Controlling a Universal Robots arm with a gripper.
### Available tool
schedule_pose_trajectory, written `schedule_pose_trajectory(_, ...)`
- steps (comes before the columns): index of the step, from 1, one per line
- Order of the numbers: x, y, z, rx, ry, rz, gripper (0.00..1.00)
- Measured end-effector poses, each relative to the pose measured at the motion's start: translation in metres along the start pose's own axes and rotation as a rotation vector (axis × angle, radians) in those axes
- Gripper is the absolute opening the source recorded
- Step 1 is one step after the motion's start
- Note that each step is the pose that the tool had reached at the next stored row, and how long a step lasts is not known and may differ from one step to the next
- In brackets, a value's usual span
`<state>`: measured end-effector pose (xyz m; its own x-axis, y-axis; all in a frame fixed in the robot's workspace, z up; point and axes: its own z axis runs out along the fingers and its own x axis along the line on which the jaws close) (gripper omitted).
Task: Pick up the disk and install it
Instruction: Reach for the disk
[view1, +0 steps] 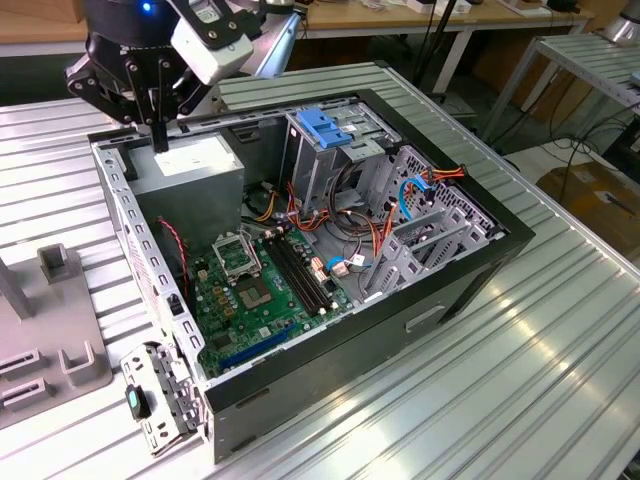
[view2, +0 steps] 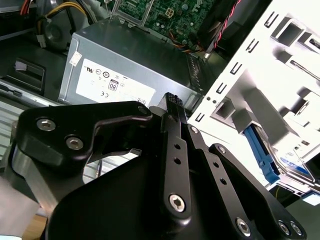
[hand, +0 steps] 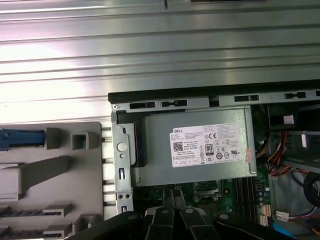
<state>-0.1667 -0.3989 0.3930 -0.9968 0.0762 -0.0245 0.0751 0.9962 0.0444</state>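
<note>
Here, the empty, pinched-shut black gripper (view1: 160, 140) hangs above the grey power-supply box (view1: 195, 170), the blue-railed silver disk (view2: 261, 150) lying outside the case's perforated side wall (view2: 235, 75).

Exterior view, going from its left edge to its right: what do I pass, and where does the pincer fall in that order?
Grey fixture → pincer → blue plastic piece atop the drive cage → blue cable → brown box.
</note>
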Motion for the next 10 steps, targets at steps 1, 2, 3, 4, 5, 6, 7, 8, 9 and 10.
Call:
schedule_pose_trajectory(1,0.0009,-0.0001,0.0000,0.0000,0.0000,0.000,0.11)
schedule_pose_trajectory(2,0.0018,-0.0001,0.0000,0.0000,0.0000,0.000,0.11)
schedule_pose_trajectory(3,0.0028,-0.0002,-0.0001,0.0000,0.0000,0.000,0.11)
schedule_pose_trajectory(4,0.0037,-0.0003,-0.0001,0.0000,0.0000,0.000,0.11)
schedule_pose_trajectory(5,0.0045,-0.0003,-0.0001,0.0000,0.0000,0.000,0.11)
schedule_pose_trajectory(6,0.0054,-0.0004,-0.0002,0.0000,0.0000,0.000,0.11)
schedule_pose_trajectory(7,0.0062,-0.0005,-0.0002,0.0001,0.0000,0.000,0.11)
schedule_pose_trajectory(8,0.0070,-0.0005,-0.0002,0.0000,0.0000,0.000,0.11)
schedule_pose_trajectory(9,0.0081,-0.0006,-0.0002,0.0000,0.0000,0.000,0.11)
schedule_pose_trajectory(10,0.0084,-0.0006,-0.0002,0.0000,0.0000,0.000,0.11)
